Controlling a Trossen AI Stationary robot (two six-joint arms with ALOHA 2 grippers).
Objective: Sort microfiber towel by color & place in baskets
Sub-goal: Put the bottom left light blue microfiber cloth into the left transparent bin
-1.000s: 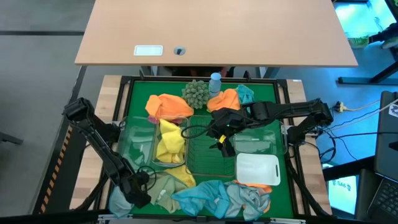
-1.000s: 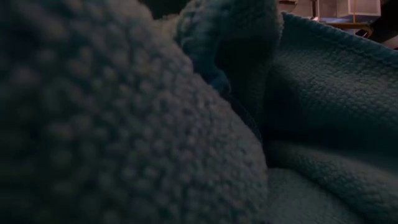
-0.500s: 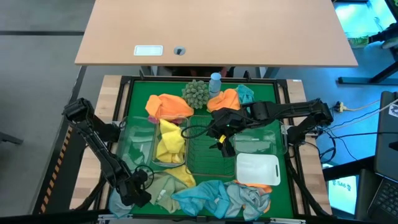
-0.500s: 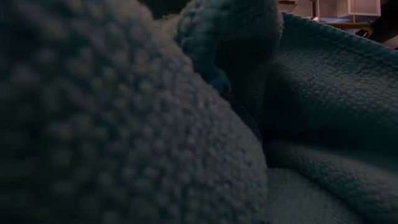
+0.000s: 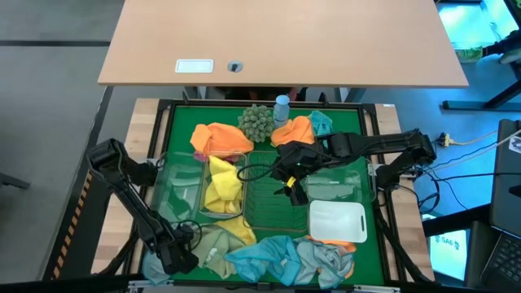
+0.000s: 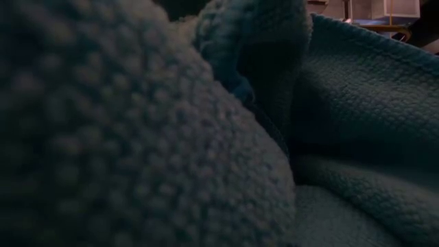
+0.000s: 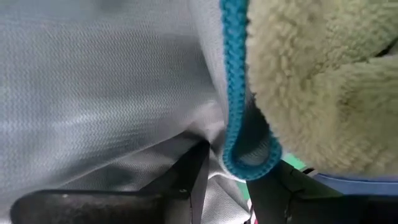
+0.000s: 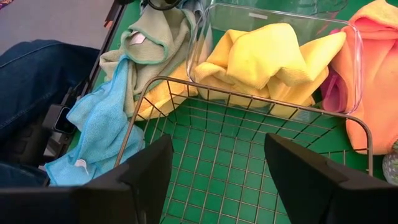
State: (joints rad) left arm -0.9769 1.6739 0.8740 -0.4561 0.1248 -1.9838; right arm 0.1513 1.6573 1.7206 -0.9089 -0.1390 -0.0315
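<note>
My left gripper [image 5: 175, 259] is down at the table's near-left corner, part open around a pale grey-blue towel [image 7: 112, 81] with a blue hem. A pale green towel [image 7: 323, 81] lies against that towel. My right gripper [image 5: 289, 185] hangs open over the dark wire basket [image 8: 249, 155] and touches nothing. Next to the wire basket, a clear bin [image 5: 220, 189] holds a yellow towel [image 8: 267, 56]. Another clear bin [image 5: 179, 189] stands to its left, a third [image 5: 338, 185] to the right, and a white cutting board [image 5: 336, 220] nearer. Close-up towels fill the low view. My left gripper has the grey-blue towel's blue-hemmed edge [image 7: 239, 158] between its two fingers [image 7: 186, 180], at a corner of the hem. How many layers are between them cannot be told. The towel lies spread under and around the fingers, on the pile, slack.
Orange towels [image 5: 220, 138] and a teal one [image 5: 320, 122] lie at the far side beside a grey-green spiky ball [image 5: 256, 122] and a small blue bottle [image 5: 281, 108]. Blue and grey towels [image 5: 281, 256] heap along the near edge. A person's jeans-clad leg [image 8: 37, 68] is beside the table.
My left arm has shifted a little, its gripper coming down onto the towels at the table's near-left corner.
</note>
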